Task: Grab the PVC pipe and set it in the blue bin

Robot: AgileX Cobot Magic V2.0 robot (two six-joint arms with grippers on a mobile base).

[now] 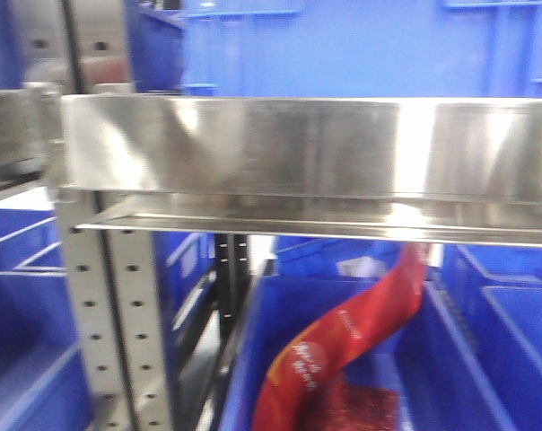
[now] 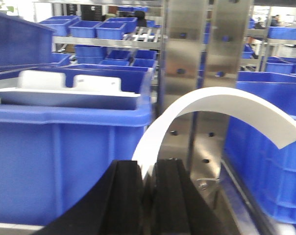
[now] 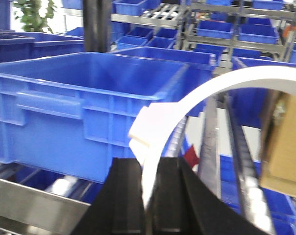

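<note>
A white curved PVC piece arches up and to the right out of each gripper. In the left wrist view my left gripper [image 2: 149,169] is shut on its lower end, and the white band [image 2: 221,100] bends over toward the right. In the right wrist view my right gripper [image 3: 149,181] is shut on the white band [image 3: 211,90], which has a folded end just above the fingers. A large blue bin [image 3: 89,98] stands just left of and beyond the right gripper. Neither gripper nor the white piece shows in the front view.
A steel shelf beam [image 1: 307,153] crosses the front view, with a perforated upright [image 1: 109,332] below it. A red bag [image 1: 343,341] lies in a blue bin [image 1: 459,359]. In the left wrist view a blue bin [image 2: 64,147] holds a white tray, beside a steel upright [image 2: 207,44]. A cardboard box [image 3: 283,142] is at right.
</note>
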